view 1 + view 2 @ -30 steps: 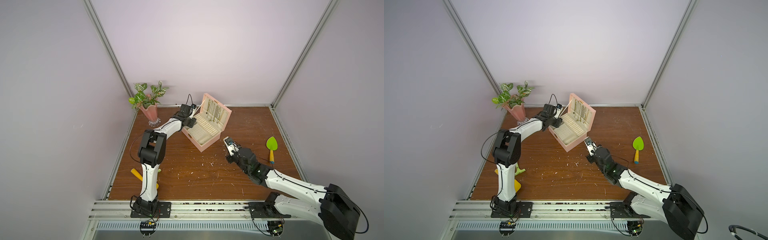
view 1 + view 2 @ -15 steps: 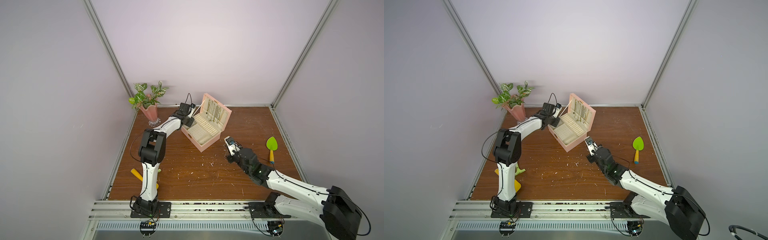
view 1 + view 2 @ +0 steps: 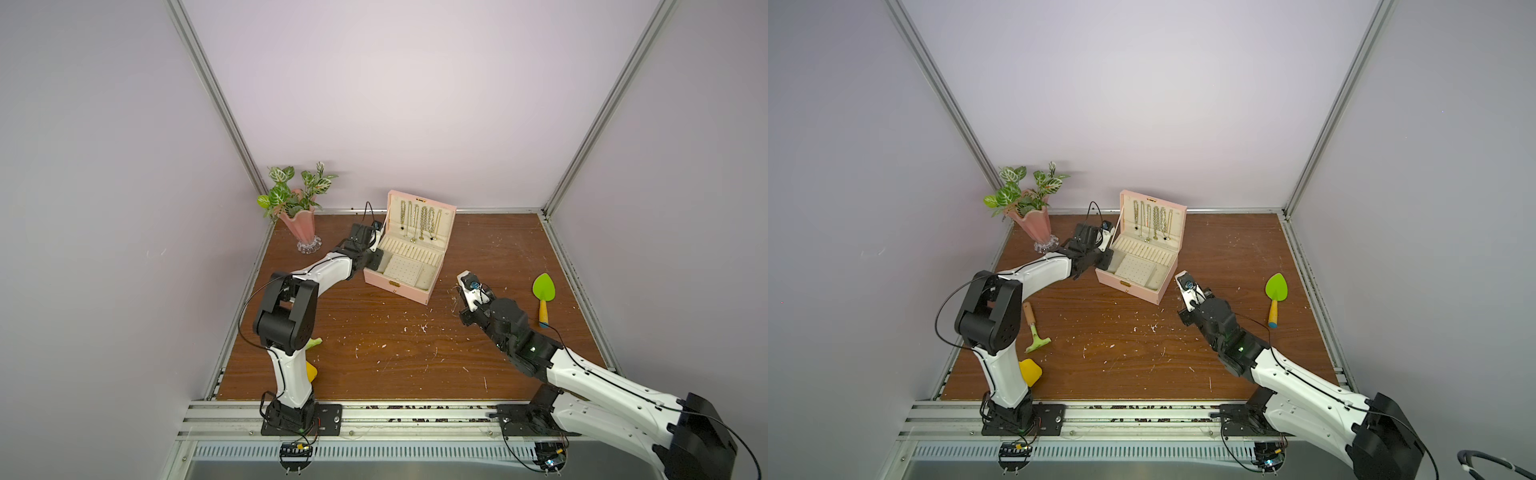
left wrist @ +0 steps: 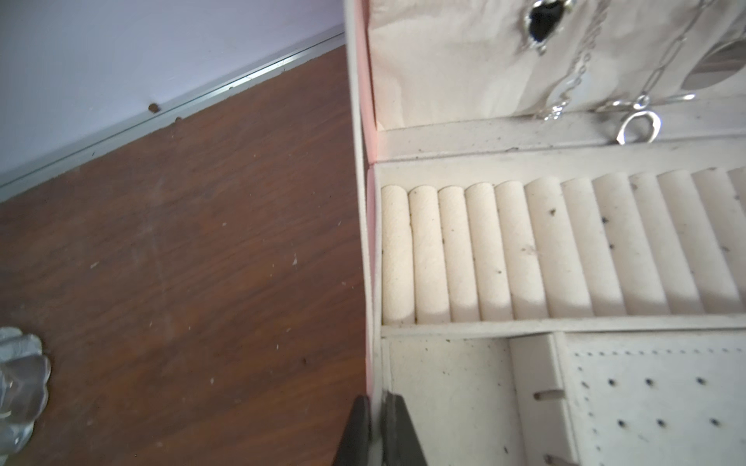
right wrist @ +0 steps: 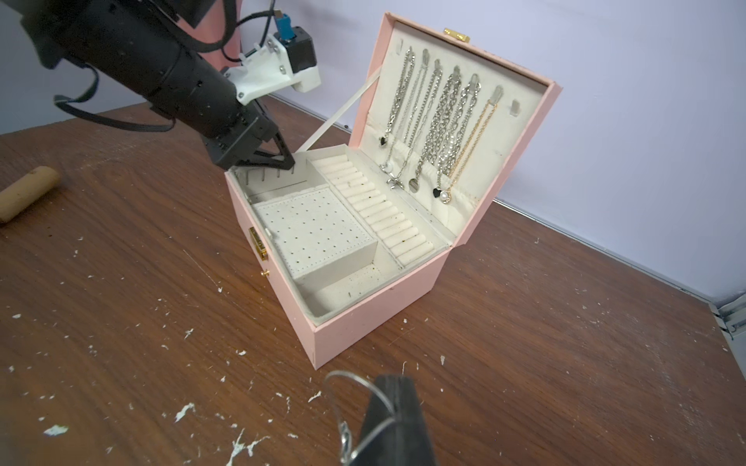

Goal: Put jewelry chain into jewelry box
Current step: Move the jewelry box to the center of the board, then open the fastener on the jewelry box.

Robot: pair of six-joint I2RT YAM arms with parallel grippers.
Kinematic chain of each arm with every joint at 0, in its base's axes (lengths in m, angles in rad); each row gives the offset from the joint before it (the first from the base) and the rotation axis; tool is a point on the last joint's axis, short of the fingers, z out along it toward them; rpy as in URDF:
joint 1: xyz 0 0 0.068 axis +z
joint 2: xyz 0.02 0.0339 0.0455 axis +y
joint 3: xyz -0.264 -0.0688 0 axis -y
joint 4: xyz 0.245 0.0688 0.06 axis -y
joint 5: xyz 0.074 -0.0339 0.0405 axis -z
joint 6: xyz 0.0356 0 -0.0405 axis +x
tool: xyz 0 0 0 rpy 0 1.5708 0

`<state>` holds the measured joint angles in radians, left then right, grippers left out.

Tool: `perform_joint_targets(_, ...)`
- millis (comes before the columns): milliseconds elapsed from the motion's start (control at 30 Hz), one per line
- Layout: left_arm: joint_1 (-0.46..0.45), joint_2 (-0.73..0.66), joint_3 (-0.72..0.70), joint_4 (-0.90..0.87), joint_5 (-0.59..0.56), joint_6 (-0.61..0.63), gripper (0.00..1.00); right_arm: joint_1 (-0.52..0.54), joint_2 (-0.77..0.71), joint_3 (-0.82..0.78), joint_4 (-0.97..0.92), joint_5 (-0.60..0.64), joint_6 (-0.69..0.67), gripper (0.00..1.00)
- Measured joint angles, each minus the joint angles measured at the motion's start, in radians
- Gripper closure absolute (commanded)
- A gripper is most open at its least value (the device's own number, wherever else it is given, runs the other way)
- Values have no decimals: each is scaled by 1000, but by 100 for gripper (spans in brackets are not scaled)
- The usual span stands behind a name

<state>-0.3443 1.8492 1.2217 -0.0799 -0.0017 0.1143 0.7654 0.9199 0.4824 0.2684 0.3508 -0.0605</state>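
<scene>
1. Left gripper: clamped on a side wall of the jewelry box, with one finger inside and one outside.
2. Jewelry box: stands on the worktop with the lid raised. Thick chains hang in the lid.
3. Right gripper: closed, pinching the jewelry chain.
4. Jewelry chain: a thin loop hanging from the right gripper, outside the box, near its corner and not touching it.
</scene>
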Motion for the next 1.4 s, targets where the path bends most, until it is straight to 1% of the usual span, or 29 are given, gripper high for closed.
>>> perform_joint_targets(167,-60,-135,-166,23,-88,-82,98,0,-37,0,-16,0,-13,99)
perform_joint_targets(367,-161,-311,-360,29,-163,-209,98,0,-65,0,-24,-9,-26,99)
perform_joint_targets(500,-228,-406,-438,-7,-185,-282,98,0,-85,0,-23,-31,-29,99)
perform_joint_targets(600,-257,-460,-478,-28,-182,-325,94,0,-97,0,-23,-49,-30,99)
perform_joint_targets(633,-261,-475,-489,-32,-178,-337,91,0,-100,0,-23,-54,-30,99)
perform_joint_targets(667,-265,-489,-500,-34,-174,-348,84,0,-103,0,-23,-57,-30,99)
perform_joint_targets(700,-266,-501,-510,-36,-169,-354,76,0,-105,0,-23,-58,-30,99)
perform_joint_targets(767,-268,-527,-528,-58,-156,-362,56,0,-110,0,-23,-62,-30,99)
perform_joint_targets(800,-270,-542,-537,-74,-153,-365,49,0,-111,0,-22,-63,-30,99)
perform_joint_targets(867,-274,-573,-541,-105,-148,-372,40,0,-115,-3,-19,-66,-30,99)
perform_joint_targets(967,-274,-626,-523,-130,-148,-359,34,-2,-126,-24,-10,-76,-29,99)
perform_joint_targets(1067,-275,-676,-482,-122,-146,-309,34,-18,-130,-50,6,-93,-24,99)
perform_joint_targets(1167,-295,-706,-446,-75,-132,-216,35,-62,-130,-75,23,-137,-11,99)
perform_joint_targets(1233,-316,-703,-424,-19,-105,-137,38,-97,-129,-85,33,-172,-6,99)
perform_joint_targets(1400,-338,-623,-396,172,44,69,48,-185,-127,-93,64,-272,-2,99)
